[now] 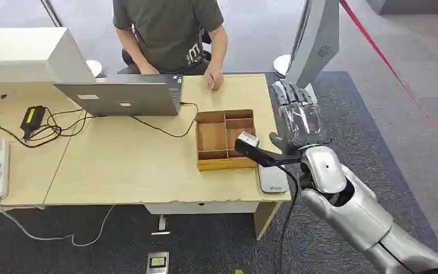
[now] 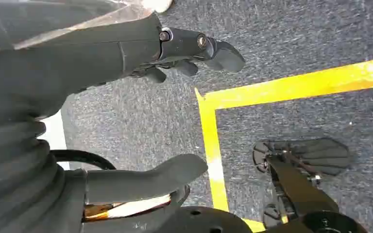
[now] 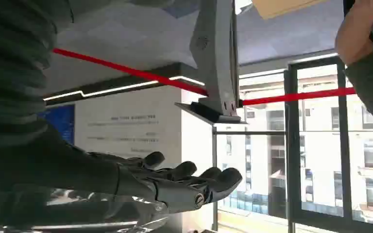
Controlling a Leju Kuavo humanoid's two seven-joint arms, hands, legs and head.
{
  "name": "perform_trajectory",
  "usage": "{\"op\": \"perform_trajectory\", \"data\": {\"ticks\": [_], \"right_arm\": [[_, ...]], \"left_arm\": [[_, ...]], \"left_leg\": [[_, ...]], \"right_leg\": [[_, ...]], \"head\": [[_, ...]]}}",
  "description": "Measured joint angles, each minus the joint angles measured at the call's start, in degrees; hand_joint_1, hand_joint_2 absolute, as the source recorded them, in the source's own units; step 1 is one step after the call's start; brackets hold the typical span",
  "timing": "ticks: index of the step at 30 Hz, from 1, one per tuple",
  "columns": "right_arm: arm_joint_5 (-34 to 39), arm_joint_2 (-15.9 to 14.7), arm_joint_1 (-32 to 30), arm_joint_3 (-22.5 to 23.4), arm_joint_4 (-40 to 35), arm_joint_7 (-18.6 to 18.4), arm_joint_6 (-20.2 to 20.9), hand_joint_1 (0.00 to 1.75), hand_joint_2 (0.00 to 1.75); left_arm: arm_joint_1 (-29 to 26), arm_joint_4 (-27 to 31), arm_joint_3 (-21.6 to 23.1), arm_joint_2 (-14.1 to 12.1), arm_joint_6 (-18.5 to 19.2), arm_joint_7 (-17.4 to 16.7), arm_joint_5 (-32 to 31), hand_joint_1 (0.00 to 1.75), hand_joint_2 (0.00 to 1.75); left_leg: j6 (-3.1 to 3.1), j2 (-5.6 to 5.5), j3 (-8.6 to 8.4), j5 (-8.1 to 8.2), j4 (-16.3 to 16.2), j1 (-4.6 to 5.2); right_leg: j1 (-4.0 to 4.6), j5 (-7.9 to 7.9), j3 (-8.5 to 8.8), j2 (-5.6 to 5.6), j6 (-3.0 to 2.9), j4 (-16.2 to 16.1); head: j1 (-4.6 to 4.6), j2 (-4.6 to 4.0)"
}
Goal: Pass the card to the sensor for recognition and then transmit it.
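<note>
My right hand (image 1: 299, 117) hovers flat and released near the wooden tray (image 1: 226, 164), my left hand (image 2: 77, 63) hangs empty too, and I can't spot the card, which I'd judge thin, stiff and slick, so pinch an edge.

The sensor (image 1: 273, 179) is a flat, pale grey pad with rounded corners and a small dark mark near its front end; it lies flat on the wooden table (image 1: 125, 171) at the front right corner, just beside the compartment box (image 1: 224, 139); the right arm (image 1: 342, 200) hides its far end.
</note>
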State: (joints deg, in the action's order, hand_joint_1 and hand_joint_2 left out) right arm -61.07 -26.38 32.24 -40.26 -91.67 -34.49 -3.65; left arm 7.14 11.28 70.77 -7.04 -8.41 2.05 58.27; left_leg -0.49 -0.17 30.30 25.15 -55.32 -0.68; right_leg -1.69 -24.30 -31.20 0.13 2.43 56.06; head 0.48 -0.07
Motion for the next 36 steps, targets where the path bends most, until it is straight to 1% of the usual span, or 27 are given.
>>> {"op": "perform_trajectory", "data": {"ticks": [6, 10, 21, 28, 32, 36], "right_arm": [[0.9, 1.2, 0.1, 0.0, 0.2, 1.8, -0.2, 0.00, 1.75], [0.9, 2.3, 0.1, 0.0, 1.0, 2.1, -0.6, 0.00, 1.75], [-1.8, 4.4, 0.4, 0.0, 3.0, 3.5, -0.4, 0.00, 1.75], [-2.1, 5.7, 0.7, 0.0, 4.2, 3.6, -0.4, 0.00, 1.75], [-3.1, 6.4, 1.1, 0.0, 4.9, 4.8, -0.4, 0.00, 1.75], [-5.1, 7.9, 1.8, 0.0, 6.2, 6.0, -0.5, 0.00, 1.75]], "left_arm": [[0.0, 0.0, 0.0, 0.0, 0.0, -0.1, 0.4, 0.00, 1.75], [0.0, 0.0, 0.0, 0.0, 0.1, -0.2, 0.3, 0.00, 1.75], [0.0, 0.0, 0.0, 0.0, 0.5, -0.7, 0.0, 0.00, 1.75], [0.0, 0.0, 0.0, 0.0, 0.5, -0.7, 0.3, 0.00, 1.75], [0.0, 0.0, 0.0, 0.0, 0.7, -0.7, 0.5, 0.00, 1.75], [0.0, 0.0, -0.1, 0.0, 0.8, -1.0, 0.9, 0.00, 1.75]], "left_leg": [[0.00, 0.00, 0.00, 0.00, 0.0, 0.00], [0.00, 0.00, 0.01, 0.00, 0.0, -0.01], [0.00, 0.00, 0.01, 0.00, 0.0, -0.01], [-0.01, 0.00, 0.01, -0.01, 0.0, -0.02], [-0.01, 0.00, 0.02, -0.01, 0.0, -0.02], [-0.01, 0.00, 0.01, -0.01, 0.0, -0.02]], "right_leg": [[0.00, 0.00, 0.00, 0.00, 0.00, 0.0], [0.01, 0.00, 0.00, 0.00, -0.01, 0.0], [0.01, 0.00, 0.00, 0.00, -0.01, 0.0], [0.02, 0.00, 0.00, 0.00, -0.01, 0.0], [0.02, 0.00, 0.00, 0.00, -0.01, 0.0], [0.02, 0.00, 0.00, 0.00, -0.01, 0.0]], "head": [[0.00, 0.00], [0.00, -0.02], [0.00, -0.02], [0.00, 0.00], [0.00, -0.02], [0.00, -0.02]]}}
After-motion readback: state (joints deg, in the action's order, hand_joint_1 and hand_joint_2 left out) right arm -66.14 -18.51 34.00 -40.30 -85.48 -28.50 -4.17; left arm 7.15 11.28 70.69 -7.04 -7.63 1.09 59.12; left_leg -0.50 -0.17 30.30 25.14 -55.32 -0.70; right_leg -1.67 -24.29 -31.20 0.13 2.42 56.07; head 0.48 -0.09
